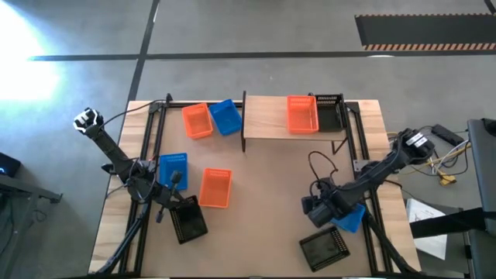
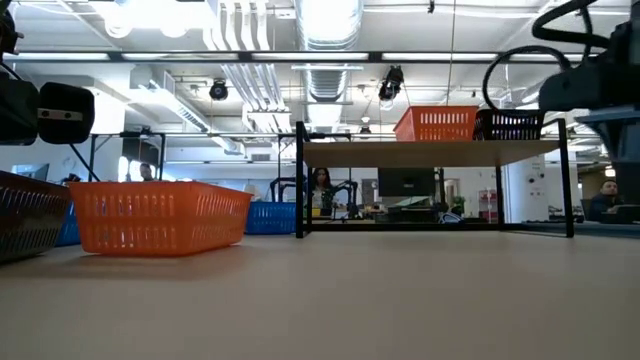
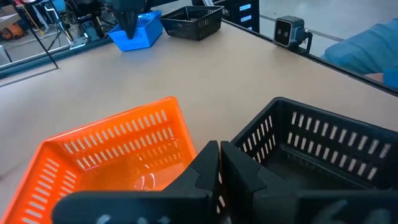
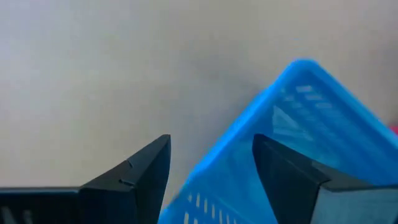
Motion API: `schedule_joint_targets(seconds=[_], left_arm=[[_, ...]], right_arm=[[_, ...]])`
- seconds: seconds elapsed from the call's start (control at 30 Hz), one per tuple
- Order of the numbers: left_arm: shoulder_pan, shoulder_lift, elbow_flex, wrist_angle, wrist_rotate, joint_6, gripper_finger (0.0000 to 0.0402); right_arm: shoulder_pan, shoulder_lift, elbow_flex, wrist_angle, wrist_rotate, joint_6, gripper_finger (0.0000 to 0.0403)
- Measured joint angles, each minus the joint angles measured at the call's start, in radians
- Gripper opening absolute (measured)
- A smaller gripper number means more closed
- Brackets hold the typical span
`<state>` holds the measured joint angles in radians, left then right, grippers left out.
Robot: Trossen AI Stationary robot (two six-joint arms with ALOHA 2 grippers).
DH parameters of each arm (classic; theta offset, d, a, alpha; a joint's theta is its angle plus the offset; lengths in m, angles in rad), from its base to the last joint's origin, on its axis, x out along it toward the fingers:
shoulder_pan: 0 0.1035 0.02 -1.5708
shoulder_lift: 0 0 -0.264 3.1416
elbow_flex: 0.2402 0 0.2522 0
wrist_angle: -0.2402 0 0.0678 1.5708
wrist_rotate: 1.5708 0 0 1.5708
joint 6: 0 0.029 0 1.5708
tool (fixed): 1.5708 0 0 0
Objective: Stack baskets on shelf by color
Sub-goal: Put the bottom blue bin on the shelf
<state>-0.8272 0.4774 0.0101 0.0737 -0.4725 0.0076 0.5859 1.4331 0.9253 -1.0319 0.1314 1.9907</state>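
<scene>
The shelf stands at the table's far edge and carries an orange basket beside a black basket. On the table lie three blue baskets, two orange ones and two black ones. My left gripper is shut, above the gap between the near orange basket and a black basket. My right gripper is open over a blue basket, one finger outside its wall, one over its inside.
Black frame rails run along the table's left and right sides. A cable loops in the air near the right arm. Bare tabletop lies in the middle between the arms. People and desks show in the room behind.
</scene>
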Motion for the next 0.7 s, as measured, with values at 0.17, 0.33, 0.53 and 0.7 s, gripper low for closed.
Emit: schedule_joint_targets(seconds=[0.17, 0.33, 0.53, 0.7], left_arm=[[0.0, 0.0, 0.0, 0.0, 0.0, 0.0, 0.0], [0.0, 0.0, 0.0, 0.0, 0.0, 0.0, 0.0], [0.0, 0.0, 0.0, 0.0, 0.0, 0.0, 0.0], [0.0, 0.0, 0.0, 0.0, 0.0, 0.0, 0.0]], right_arm=[[-0.036, 0.017, 0.0, 0.017, 0.0, -0.111, 0.0198], [-0.047, 0.037, 0.0, 0.092, 0.0, -0.227, 0.0137], [-0.046, 0.065, 0.0, 0.18, -0.009, -0.378, 0.0049], [-0.045, 0.075, 0.045, 0.231, -0.007, -0.595, 0.0014]])
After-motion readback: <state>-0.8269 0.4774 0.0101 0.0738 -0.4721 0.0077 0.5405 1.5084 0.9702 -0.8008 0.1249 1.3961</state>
